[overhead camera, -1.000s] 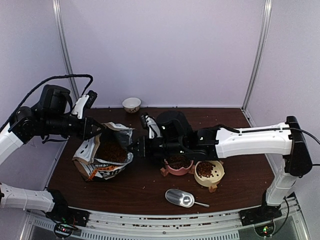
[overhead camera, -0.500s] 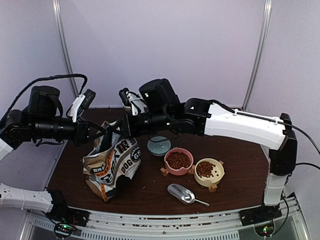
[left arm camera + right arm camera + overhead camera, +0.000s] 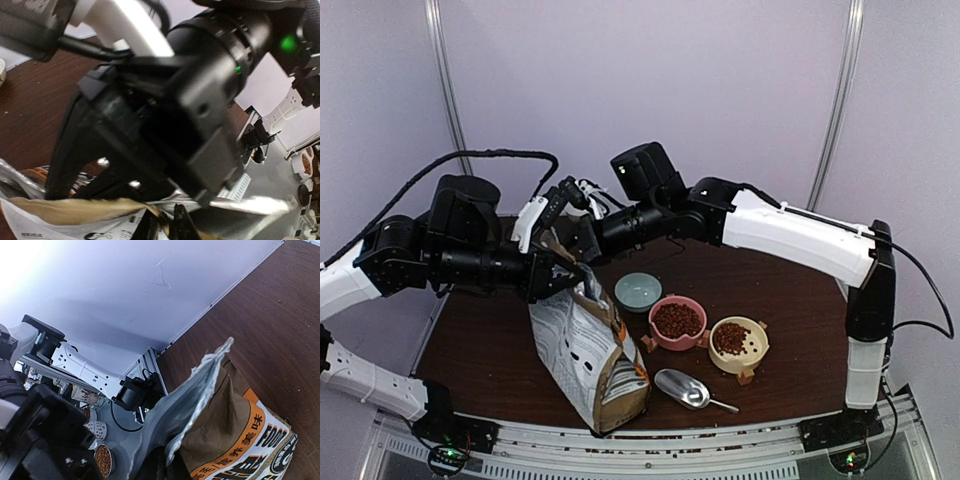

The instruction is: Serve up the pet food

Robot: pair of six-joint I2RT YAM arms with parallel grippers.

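Observation:
The brown-and-white printed bag [image 3: 588, 355] stands upright at the table's front centre, held at its torn top rim from both sides. My left gripper [image 3: 567, 272] pinches the rim from the left; in its wrist view the fingertips [image 3: 167, 226] close on the paper edge [image 3: 65, 211]. My right gripper [image 3: 583, 244] grips the rim from behind, shut on the silver-lined lip [image 3: 167, 467] of the bag [image 3: 235, 430]. Pet food [image 3: 677, 320] fills the pink bowl [image 3: 658, 338], and more pet food lies in the beige bowl [image 3: 756, 352]. A teal bowl [image 3: 638, 291] sits empty beside the bag.
A silver scoop [image 3: 684, 392] lies near the front edge, right of the bag. The right arm's wrist [image 3: 200, 90] fills most of the left wrist view, close to the left gripper. Stray pellets dot the brown table [image 3: 800, 320].
The bag has been raised from lying open on the left to standing upright, and carried right and forward. The left arm moved right with it; the teal bowl is now uncovered.

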